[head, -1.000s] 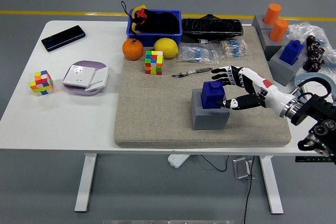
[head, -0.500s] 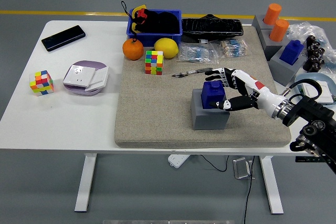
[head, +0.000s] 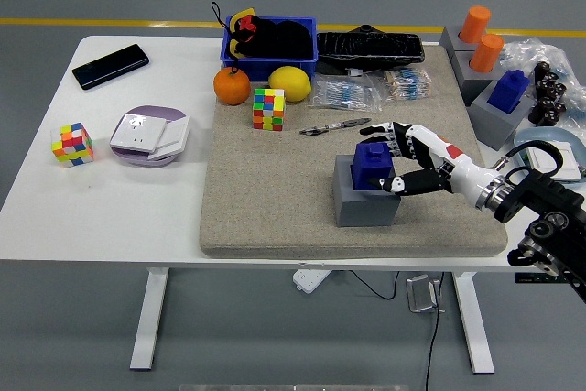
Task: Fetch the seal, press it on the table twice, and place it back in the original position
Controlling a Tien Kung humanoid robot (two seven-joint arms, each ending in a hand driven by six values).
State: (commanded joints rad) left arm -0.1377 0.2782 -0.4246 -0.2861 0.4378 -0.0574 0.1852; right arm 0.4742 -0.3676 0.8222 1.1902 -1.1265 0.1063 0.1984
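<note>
The blue seal (head: 371, 165) stands on a grey block (head: 362, 206) in the right half of the beige mat (head: 275, 199). My right hand (head: 392, 160) reaches in from the right edge and is curled on the seal's right side. Its fingers (head: 396, 135) lie along the seal's upper back corner and the thumb presses its lower front corner. The seal rests on the block, leaning slightly. My left arm is out of view.
A pen-like tool (head: 334, 125) lies just behind the hand. A colour cube (head: 268, 109), orange (head: 232, 86), lemon (head: 289, 83) and blue bin (head: 270, 43) sit at the mat's back. A second blue seal (head: 507, 91) and orange cylinders (head: 474, 23) stand far right.
My right hand slid left toward the seal and its fingers and thumb closed in on the seal's right side. The seal has shifted very little.
</note>
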